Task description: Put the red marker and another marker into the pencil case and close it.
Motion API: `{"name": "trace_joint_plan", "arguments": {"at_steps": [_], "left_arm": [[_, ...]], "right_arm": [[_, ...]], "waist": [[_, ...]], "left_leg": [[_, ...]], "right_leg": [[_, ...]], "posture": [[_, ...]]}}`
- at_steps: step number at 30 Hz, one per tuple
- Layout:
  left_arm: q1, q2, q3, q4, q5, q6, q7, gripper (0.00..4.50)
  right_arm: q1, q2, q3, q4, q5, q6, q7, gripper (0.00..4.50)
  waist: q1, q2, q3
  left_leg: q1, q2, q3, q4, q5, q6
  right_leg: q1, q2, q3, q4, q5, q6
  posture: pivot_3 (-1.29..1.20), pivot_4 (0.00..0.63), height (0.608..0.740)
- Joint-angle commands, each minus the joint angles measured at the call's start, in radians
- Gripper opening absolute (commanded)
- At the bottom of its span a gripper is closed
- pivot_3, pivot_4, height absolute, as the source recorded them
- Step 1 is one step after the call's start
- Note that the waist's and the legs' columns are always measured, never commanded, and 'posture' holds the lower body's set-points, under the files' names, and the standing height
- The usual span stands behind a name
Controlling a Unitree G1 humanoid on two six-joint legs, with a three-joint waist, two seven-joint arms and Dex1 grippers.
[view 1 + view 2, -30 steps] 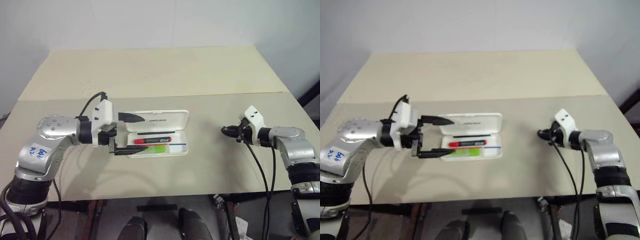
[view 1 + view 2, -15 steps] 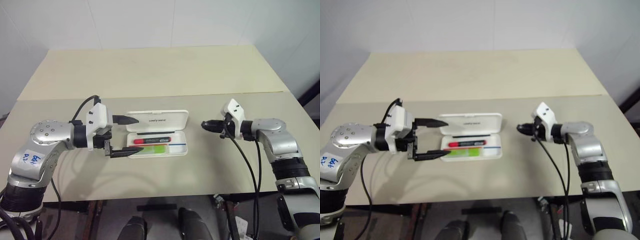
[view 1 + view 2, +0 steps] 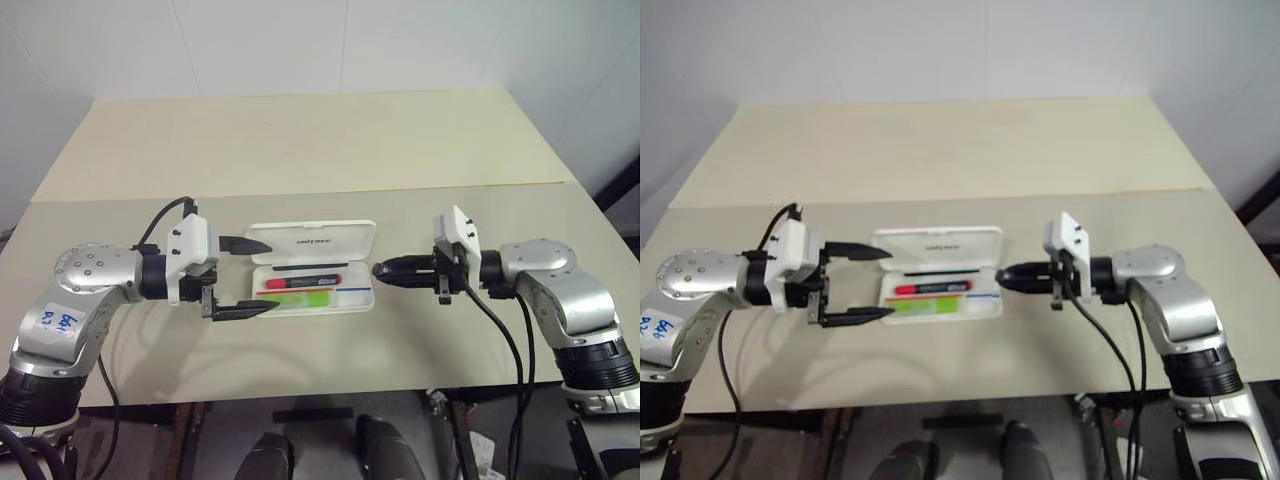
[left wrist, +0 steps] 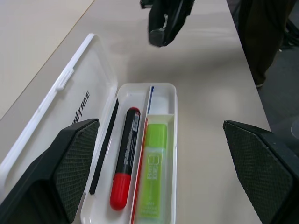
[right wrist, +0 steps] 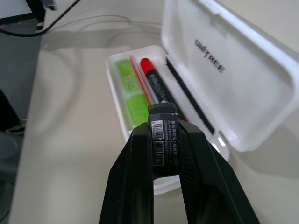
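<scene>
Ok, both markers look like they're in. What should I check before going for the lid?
1. Red marker inside the pencil case: ok.
2. Lime-green marker beside it in the tray: ok.
3. Both markers lying below the rim: ok, as far as visible.
4. Lid shut: not ok, it lies open.
5. Left gripper open and empty at the case's left end: ok.
6. Right gripper shut, by the right end; clear of the case: cannot tell.

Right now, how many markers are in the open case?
2. The red marker lies in the case on the lid side; the green marker lies beside it, toward the front wall.
</scene>
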State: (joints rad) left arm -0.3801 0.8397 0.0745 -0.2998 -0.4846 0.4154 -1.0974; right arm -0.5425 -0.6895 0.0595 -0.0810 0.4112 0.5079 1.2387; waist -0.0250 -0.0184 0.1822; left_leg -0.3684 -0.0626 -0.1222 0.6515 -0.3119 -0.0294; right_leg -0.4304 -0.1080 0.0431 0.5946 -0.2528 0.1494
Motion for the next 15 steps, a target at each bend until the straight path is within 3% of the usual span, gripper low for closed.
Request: {"name": "trace_joint_plan", "arguments": {"at_steps": [1, 15], "left_arm": [[0.001, -0.014, -0.020, 0.001, 0.016, -0.044, -0.010, 4.50], [-0.001, -0.054, -0.071, 0.030, 0.054, -0.100, -0.009, 4.50]], "right_arm": [[-0.008, 0.011, 0.017, -0.034, 0.007, -0.021, -0.001, 0.39], [-0.071, 0.087, 0.153, 0.151, -0.116, -0.232, 0.058, 0.39]], "waist": [[0.000, 0.000, 0.000], [-0.001, 0.000, 0.000]], "left_leg": [[0.000, 0.000, 0.000, 0.000, 0.000, 0.000], [0.000, 0.000, 0.000, 0.000, 0.000, 0.000]], "right_leg": [[0.000, 0.000, 0.000, 0.000, 0.000, 0.000], [0.000, 0.000, 0.000, 0.002, 0.000, 0.000]], "posture": [[0.00, 0.150, 0.740], [0.00, 0.150, 0.740]]}}
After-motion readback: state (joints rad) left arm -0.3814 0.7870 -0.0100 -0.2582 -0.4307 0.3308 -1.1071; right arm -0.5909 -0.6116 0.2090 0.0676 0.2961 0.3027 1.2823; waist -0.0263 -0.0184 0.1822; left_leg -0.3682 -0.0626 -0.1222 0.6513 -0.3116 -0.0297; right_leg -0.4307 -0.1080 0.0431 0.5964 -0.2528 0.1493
